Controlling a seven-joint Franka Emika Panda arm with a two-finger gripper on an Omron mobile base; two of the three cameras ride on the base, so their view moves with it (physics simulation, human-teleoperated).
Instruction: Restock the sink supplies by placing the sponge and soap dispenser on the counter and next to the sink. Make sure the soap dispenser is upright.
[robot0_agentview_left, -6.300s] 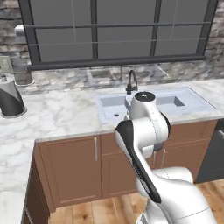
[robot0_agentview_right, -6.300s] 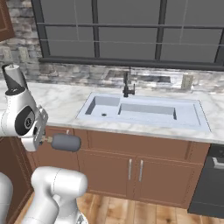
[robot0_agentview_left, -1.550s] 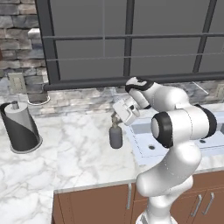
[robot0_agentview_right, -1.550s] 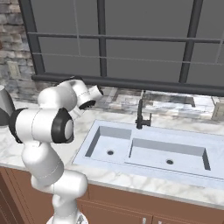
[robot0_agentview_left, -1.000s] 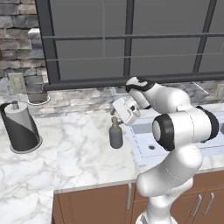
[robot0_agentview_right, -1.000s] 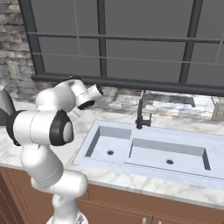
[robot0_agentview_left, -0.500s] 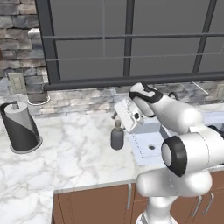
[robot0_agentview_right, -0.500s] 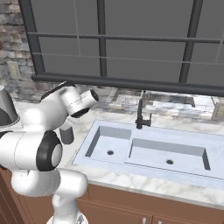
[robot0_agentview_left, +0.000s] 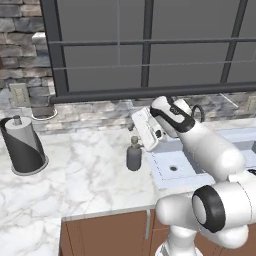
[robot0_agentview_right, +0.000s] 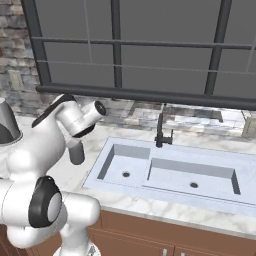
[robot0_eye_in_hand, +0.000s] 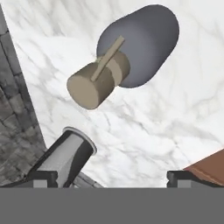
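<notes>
The soap dispenser (robot0_agentview_left: 133, 156) stands upright on the worktop (robot0_agentview_left: 85, 185) beside the sink (robot0_agentview_right: 170, 172). The claw (robot0_eye_in_hand: 111, 177), jaws apart and holding nothing, hovers close above; a careless retreat could tip the bottle

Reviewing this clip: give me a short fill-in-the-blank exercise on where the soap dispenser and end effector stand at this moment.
1. The soap dispenser stands ____ on the counter.
2. It sits just beside the ____.
3. The end effector hovers above it with jaws ____.
4. At the counter's far left stands a dark paper towel ____.

Missing words: upright; sink; open; holder
</notes>
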